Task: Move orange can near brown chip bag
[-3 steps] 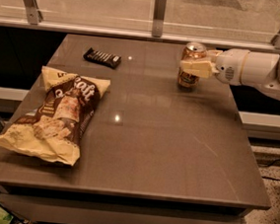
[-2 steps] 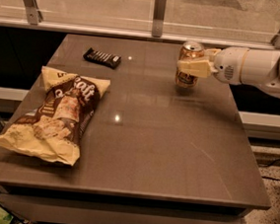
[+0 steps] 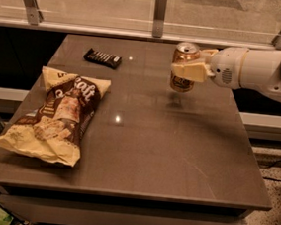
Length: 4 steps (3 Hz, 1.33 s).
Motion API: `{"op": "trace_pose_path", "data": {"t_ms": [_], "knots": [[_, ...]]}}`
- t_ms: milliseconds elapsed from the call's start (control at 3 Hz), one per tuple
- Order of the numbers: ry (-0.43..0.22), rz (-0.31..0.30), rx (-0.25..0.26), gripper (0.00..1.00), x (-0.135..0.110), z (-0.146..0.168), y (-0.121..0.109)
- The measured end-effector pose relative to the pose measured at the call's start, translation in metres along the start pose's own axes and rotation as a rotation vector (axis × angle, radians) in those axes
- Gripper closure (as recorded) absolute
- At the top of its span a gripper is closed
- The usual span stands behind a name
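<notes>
The gripper (image 3: 188,70) is clamped on the orange can (image 3: 182,84), which stands upright, well to the right of the brown chip bag (image 3: 55,119) and farther back. Since a second ago the can sits slightly nearer the bag and seems just clear of the table (image 3: 176,158), so the carry is probably only beginning

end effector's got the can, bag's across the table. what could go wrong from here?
1. The end effector grips the can mid-body from the side; a slip on the way to the chip bag could drop it on the table.
2. Carried low, the can could plough into the crinkled bag and shove it.
3. The candy bar lies near the far edge; a wide path could knock it.
</notes>
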<state>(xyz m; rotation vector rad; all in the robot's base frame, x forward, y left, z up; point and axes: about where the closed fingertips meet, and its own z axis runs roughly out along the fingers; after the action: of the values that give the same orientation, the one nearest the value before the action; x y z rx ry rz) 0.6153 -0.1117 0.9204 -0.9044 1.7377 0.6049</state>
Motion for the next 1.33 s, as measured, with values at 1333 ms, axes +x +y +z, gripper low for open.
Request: {"op": "trace_pose_path", "data": {"t_ms": [1333], "knots": [[-0.056, 0.01, -0.062, 1.0, 0.024, -0.004, 0.118]]}}
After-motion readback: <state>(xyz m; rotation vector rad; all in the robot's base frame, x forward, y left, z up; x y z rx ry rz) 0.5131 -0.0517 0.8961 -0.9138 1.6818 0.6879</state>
